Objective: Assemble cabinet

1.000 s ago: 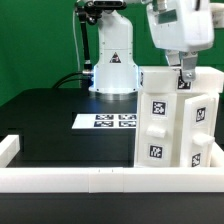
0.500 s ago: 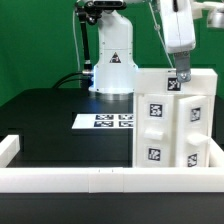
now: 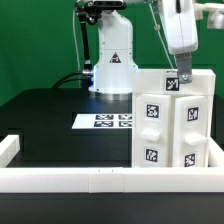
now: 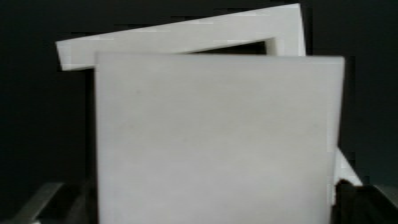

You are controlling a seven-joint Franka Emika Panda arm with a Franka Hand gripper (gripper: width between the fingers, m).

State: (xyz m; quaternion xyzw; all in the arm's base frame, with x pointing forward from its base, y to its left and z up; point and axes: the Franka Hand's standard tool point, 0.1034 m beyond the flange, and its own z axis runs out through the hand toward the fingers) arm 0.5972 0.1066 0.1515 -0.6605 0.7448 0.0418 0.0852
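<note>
The cabinet (image 3: 175,120) is the largest thing here: it stands upright on the black table (image 3: 60,125), at the exterior view's right, close behind the long low white rail (image 3: 100,178). Its tagged front shows two doors, each with a knob and square tags. In the wrist view the cabinet (image 4: 214,140) fills about half the frame as a pale flat panel, with a second white edge behind it.

The marker board (image 3: 107,121) lies flat on the table, well apart from the cabinet.

The gripper (image 3: 183,78) hangs at the cabinet's top edge, touching or just above it; whether its fingers are spread or clamped on the panel cannot be told.

My judgement: the step in hand is seating or pressing a part at the top — the next move calls for a straight, gentle upward withdrawal, so the upright box does not tip.
</note>
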